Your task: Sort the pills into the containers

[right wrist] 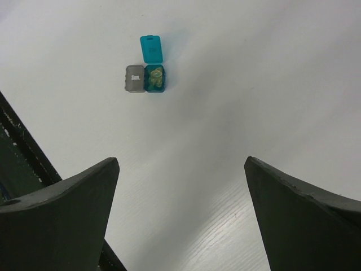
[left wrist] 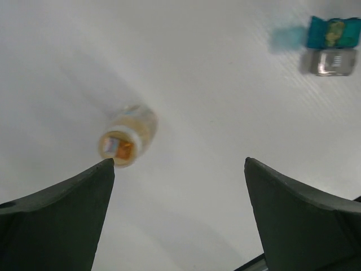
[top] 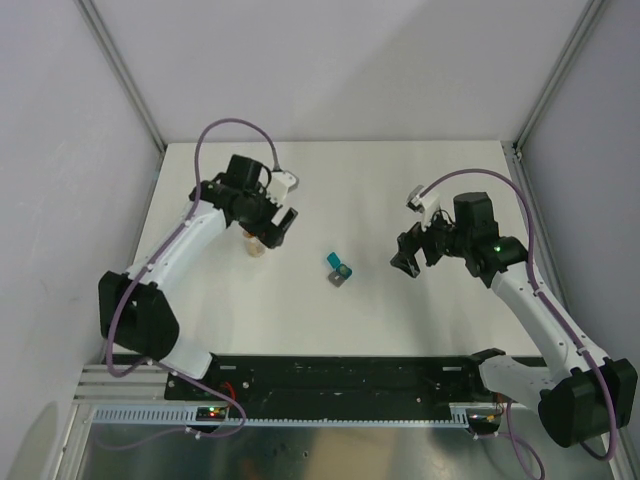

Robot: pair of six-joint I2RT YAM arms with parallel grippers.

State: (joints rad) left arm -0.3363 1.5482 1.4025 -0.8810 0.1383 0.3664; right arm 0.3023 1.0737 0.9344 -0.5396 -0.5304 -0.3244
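The amber vial (left wrist: 127,135) stands on the white table (left wrist: 214,90), its open mouth showing orange contents. My left gripper (left wrist: 179,161) hangs open above the table, its left fingertip (left wrist: 107,165) higher than the vial's rim, with nothing between the fingers. From above, the vial (top: 256,247) sits just left of the left gripper (top: 277,230). The teal box (right wrist: 155,78) lies open at mid-table with yellowish-green pills inside, its teal lid (right wrist: 151,48) folded out and its grey compartment closed. My right gripper (right wrist: 181,160) is open and empty, well short of the box (top: 338,268).
White walls with metal corner posts (top: 130,90) enclose the table. A black base rail (top: 340,375) runs along the near edge and shows at the left of the right wrist view. The teal box (left wrist: 333,32) lies far right of the vial.
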